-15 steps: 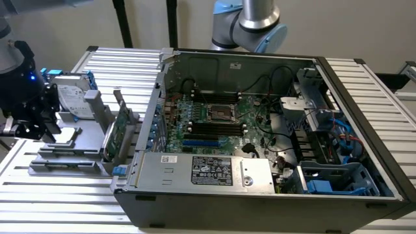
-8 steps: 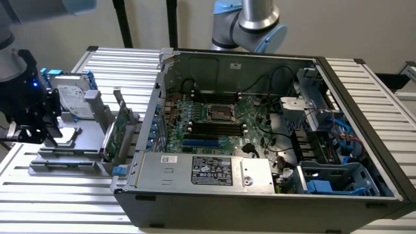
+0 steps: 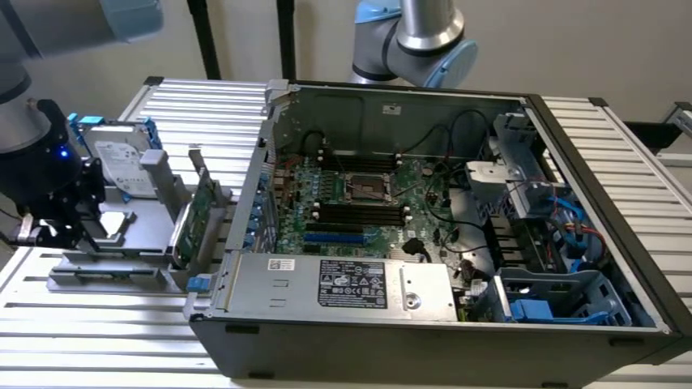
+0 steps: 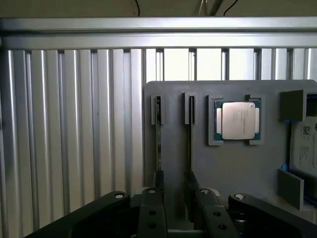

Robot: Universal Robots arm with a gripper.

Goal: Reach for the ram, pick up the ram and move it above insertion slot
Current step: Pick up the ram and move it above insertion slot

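Two thin ram sticks stand edge-on in narrow grooves of a grey holder plate (image 4: 228, 168): one ram (image 4: 158, 141) and a second stick (image 4: 189, 141) beside it. My gripper (image 4: 177, 201) hovers over the near ends of both, open, with nothing between its fingers (image 4: 151, 203). One stick runs under each finger. In the exterior view the gripper (image 3: 45, 231) hangs low over the holder (image 3: 113, 263) at that view's left, outside the computer case (image 3: 433, 340). The black insertion slots (image 3: 357, 213) lie side by side on the green motherboard inside the case.
A silver processor chip (image 4: 237, 120) sits in a recess of the holder plate. A hard drive with blue rails (image 3: 117, 158) and a wider green card (image 3: 194, 223) stand upright on the holder. The case wall (image 3: 254, 194) rises between holder and motherboard. Ribbed aluminium tabletop (image 4: 74, 139) lies all around.
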